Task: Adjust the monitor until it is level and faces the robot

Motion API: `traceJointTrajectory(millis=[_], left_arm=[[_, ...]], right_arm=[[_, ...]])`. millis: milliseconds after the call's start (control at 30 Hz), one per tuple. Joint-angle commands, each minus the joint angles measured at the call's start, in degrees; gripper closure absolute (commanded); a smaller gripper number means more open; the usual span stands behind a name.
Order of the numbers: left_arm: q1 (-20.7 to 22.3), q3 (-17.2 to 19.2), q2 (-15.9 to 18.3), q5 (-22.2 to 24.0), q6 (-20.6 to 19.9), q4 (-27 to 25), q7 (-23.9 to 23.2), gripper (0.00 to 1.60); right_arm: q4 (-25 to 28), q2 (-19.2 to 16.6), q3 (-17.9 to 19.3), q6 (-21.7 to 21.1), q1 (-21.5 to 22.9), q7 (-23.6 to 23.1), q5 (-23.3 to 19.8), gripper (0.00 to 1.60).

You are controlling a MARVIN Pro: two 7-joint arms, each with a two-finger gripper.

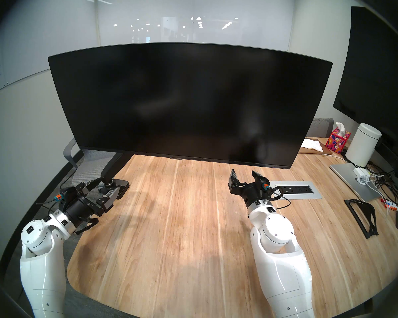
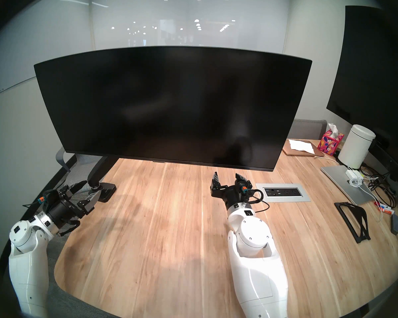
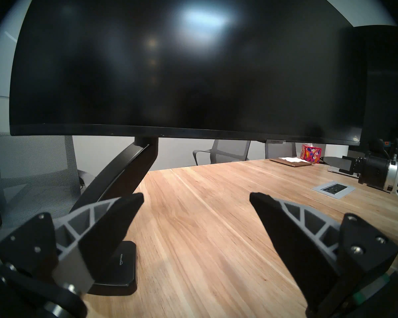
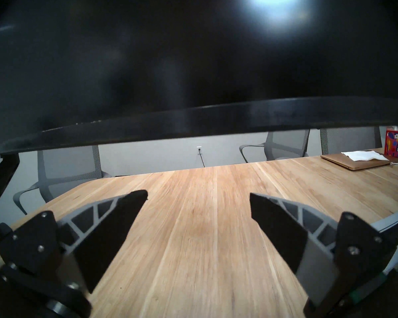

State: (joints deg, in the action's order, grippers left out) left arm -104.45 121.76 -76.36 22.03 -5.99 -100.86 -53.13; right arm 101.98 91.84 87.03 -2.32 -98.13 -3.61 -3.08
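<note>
The monitor [image 1: 189, 104] [image 2: 170, 106] is a wide curved black screen hanging over the wooden table [image 1: 182, 230] on a black arm mount [image 1: 115, 163] [image 3: 117, 173]. Its bottom edge slopes down toward my right. My left gripper [image 1: 109, 184] [image 2: 92, 186] [image 3: 197, 196] is open and empty, low over the table's left edge beside the mount's base [image 3: 124, 264], below the screen's left end. Under the screen's lower right part, my right gripper [image 1: 242, 171] [image 2: 226, 173] [image 4: 198, 194] stands open and empty, not touching the monitor [image 4: 170, 58].
A larger black screen [image 1: 377, 69] is on the right wall. At the right of the table are a power outlet panel [image 1: 294, 190], silver laptop [image 1: 354, 179], white canister [image 1: 363, 147], tissue box [image 1: 337, 138], black stand [image 1: 361, 216] and cables. Grey chairs [image 3: 32, 168] stand behind.
</note>
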Motion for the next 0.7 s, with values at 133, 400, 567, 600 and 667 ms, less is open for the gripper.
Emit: traceJointTrajectory(millis=[133,400,567,600,667], left_arm=[[0.0,0.0,-0.1,0.0,0.0,-0.8,0.0,0.0],[0.0,0.0,-0.1,0.1,0.1,-0.8,0.0,0.0],[0.0,0.0,-0.1,0.0,0.1,-0.8,0.0,0.0],[0.0,0.0,-0.1,0.0,0.1,-0.8,0.0,0.0],[0.0,0.0,-0.1,0.0,0.1,-0.8,0.0,0.0]], right_arm=[[9.5,-1.4,-0.6,0.8,-8.5,-2.5,-0.7,0.0],[15.3,-3.1,-0.3,1.4,-14.1,-4.4,-1.2,0.0],[18.8,-4.1,1.2,0.1,-18.4,-5.0,-2.3,0.0],[18.9,-4.3,1.4,0.2,-18.5,-5.0,-2.5,0.0],[20.4,-4.6,2.1,-0.2,-20.2,-5.3,-3.0,0.0]])
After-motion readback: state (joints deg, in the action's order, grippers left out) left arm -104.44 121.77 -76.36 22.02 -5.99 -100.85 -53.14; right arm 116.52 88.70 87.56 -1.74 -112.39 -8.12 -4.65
